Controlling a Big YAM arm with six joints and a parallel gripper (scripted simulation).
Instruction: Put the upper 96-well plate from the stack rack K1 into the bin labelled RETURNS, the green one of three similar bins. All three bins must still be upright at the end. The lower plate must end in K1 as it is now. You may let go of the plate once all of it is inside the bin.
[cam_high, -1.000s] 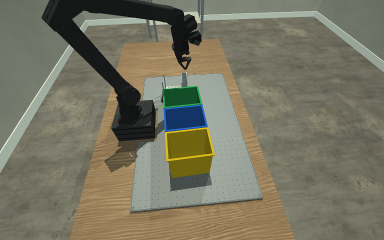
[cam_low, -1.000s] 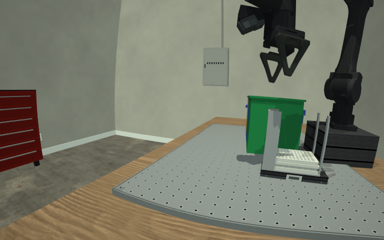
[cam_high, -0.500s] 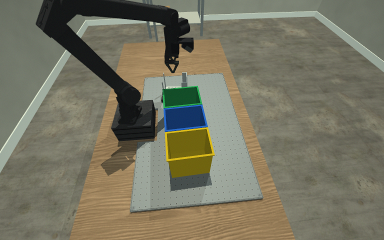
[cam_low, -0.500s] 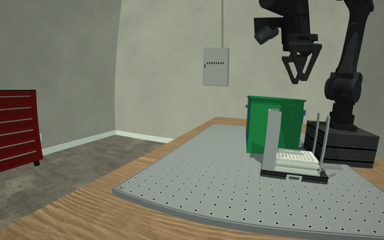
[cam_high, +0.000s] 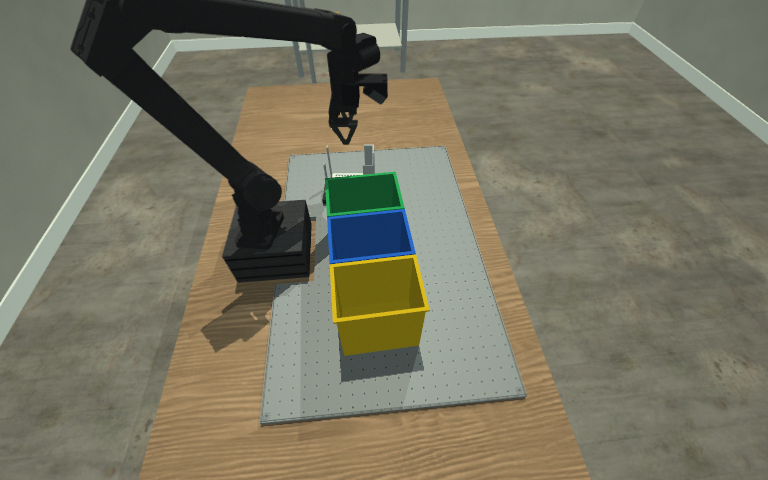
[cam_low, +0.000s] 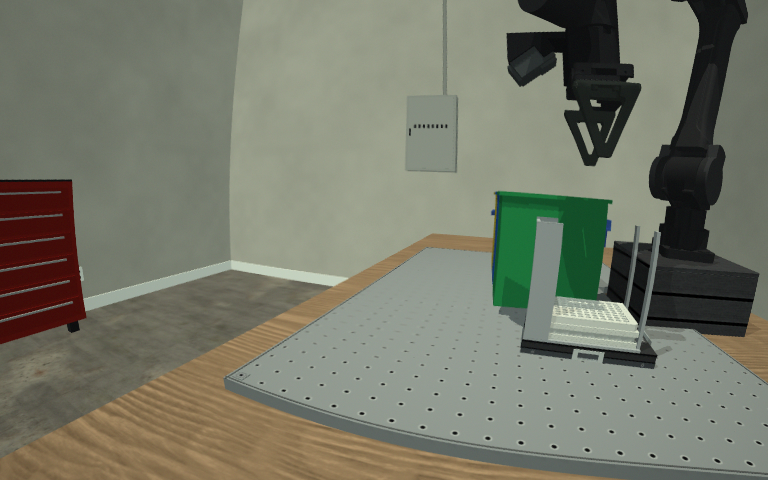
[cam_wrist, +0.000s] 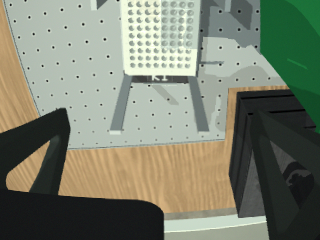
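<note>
The stack rack K1 (cam_low: 544, 277) (cam_high: 368, 158) (cam_wrist: 122, 103) stands on the grey perforated baseplate (cam_high: 453, 316) (cam_low: 396, 350) just behind the green bin (cam_high: 362, 195) (cam_low: 515, 249) (cam_wrist: 294, 34). Two white 96-well plates lie stacked in it, the upper plate (cam_low: 591, 310) (cam_wrist: 162, 30) on the lower plate (cam_low: 589, 338). In the top view the bin hides nearly all of them. My gripper (cam_high: 344, 138) (cam_low: 595, 157) (cam_wrist: 160, 118) is open and empty. It points down, high above the rack, with the plates ahead of the fingers in the wrist view.
A blue bin (cam_high: 368, 234) and a yellow bin (cam_high: 379, 294) stand upright in a row with the green one, touching. The arm's black base (cam_high: 271, 249) (cam_low: 685, 283) (cam_wrist: 267, 154) sits beside the rack and bins. A red tool cabinet (cam_low: 33, 254) stands on the floor.
</note>
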